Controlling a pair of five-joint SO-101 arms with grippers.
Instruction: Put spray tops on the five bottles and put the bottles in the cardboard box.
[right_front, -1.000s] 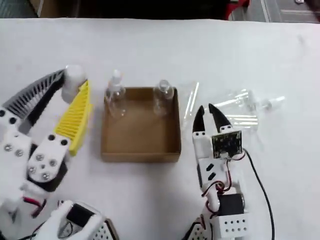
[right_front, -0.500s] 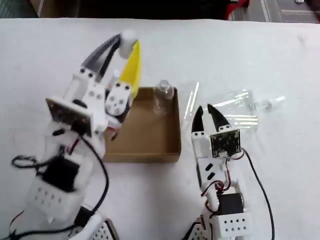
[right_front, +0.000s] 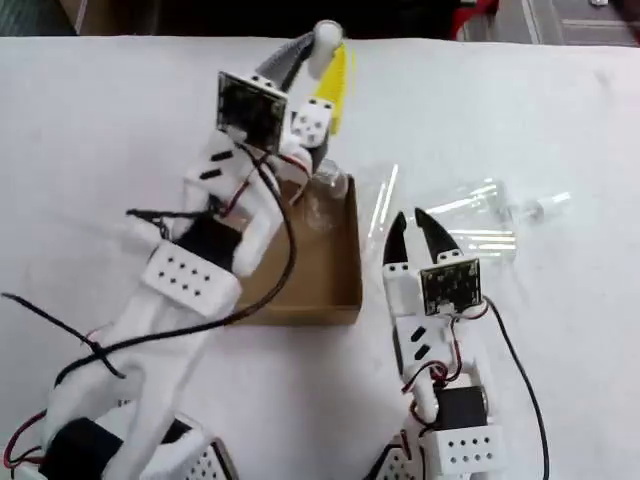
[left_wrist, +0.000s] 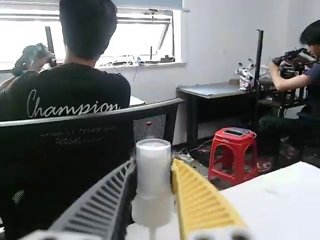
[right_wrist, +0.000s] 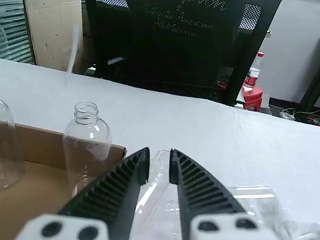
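White spray top is pinched between the left jaws, grey on one side and yellow on the other. The cardboard box lies back behind them, under the arm. The right jaws are slightly parted and grip nothing. Just ahead of them, off to one side, an uncapped bottle stands in the box corner. Loose clear bottles lie on the tabletop beyond their tips.

High cam: fixed, looks down over table. L wrist: roughly level, faces room. R wrist: low, close; shares cardboard box w/ high.
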